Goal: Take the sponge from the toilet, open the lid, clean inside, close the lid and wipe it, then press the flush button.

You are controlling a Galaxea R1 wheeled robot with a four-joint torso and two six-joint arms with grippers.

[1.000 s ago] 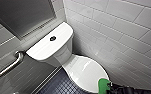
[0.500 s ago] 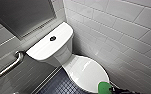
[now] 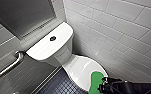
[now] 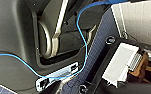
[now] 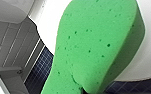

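- The toilet (image 3: 63, 53) is seen in the same place in the head view as a second ago. No shift of the whole picture is noted, so the robot is judged to be standing rather than driving.
- The lid (image 3: 77, 66) is found shut over the bowl, as it was before. Neither the opening nor the closing step is being carried out at this moment.
- The sponge (image 3: 96, 79) is seen at the front edge of the lid, resting on it or just above it; contact cannot be settled. Clear travel is noted, so either a move into place or a wipe is suggested, and which of the two cannot be told.
- The right pincer (image 3: 104, 85) is judged to be clamped on the near end of the sponge, since the green pad is held out stiffly and close in the right wrist view.
- The flush button (image 3: 52, 38) is found on the tank top, well apart from the pincer.
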